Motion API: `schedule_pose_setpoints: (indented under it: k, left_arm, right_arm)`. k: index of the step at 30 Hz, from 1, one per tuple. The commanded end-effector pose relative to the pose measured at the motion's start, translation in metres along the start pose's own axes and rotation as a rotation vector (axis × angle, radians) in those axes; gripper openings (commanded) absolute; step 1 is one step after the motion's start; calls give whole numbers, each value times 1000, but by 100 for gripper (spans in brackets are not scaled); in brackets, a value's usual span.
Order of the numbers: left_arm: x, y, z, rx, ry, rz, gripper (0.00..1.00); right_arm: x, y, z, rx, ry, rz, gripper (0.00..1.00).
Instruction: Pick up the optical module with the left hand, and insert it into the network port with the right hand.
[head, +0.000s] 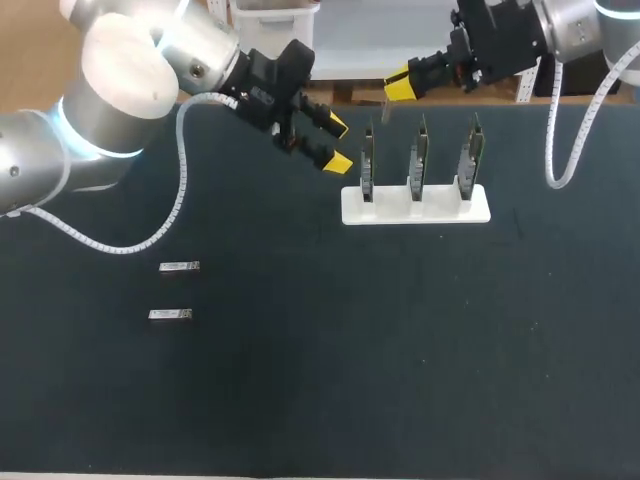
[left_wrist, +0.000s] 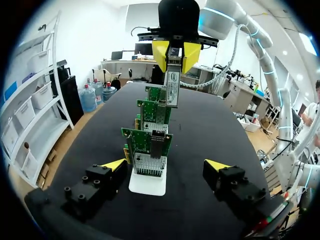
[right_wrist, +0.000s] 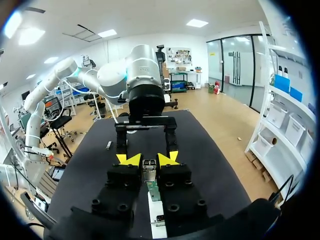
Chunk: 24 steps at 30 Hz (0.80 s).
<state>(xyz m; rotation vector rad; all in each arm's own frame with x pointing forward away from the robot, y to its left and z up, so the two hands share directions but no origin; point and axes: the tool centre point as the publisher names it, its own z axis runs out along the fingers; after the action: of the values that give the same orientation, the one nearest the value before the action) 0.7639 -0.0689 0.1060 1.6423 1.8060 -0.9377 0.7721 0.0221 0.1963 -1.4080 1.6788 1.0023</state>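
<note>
The optical module (left_wrist: 172, 87) is clamped between the yellow tips of our right gripper (head: 397, 88), just above the leftmost network card (head: 367, 160) of three upright in a white stand (head: 415, 207) toward the table's (head: 300, 400) far edge. Our left gripper (head: 335, 143) sits just left of that stand, fingers spread, holding nothing. A second module (head: 179, 267) and a third module (head: 170, 315) lie flat near the left edge, well apart from the stand

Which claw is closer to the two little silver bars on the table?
Left. The left gripper hangs beside the card stand, toward the silver bars; the right gripper is up behind the stand, farther off.
</note>
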Motion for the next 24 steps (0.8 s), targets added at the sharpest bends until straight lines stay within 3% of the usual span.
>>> schedule_pose_setpoints:
  k: [1,24]
  left_arm:
    - [0,6,4,10,18,-3,100]
    - [8,3,7,33,56,19,100]
  right_arm:
    - [-1,0,1,0,2,-3,0]
    - [-3,0,1,4,24,-8,0]
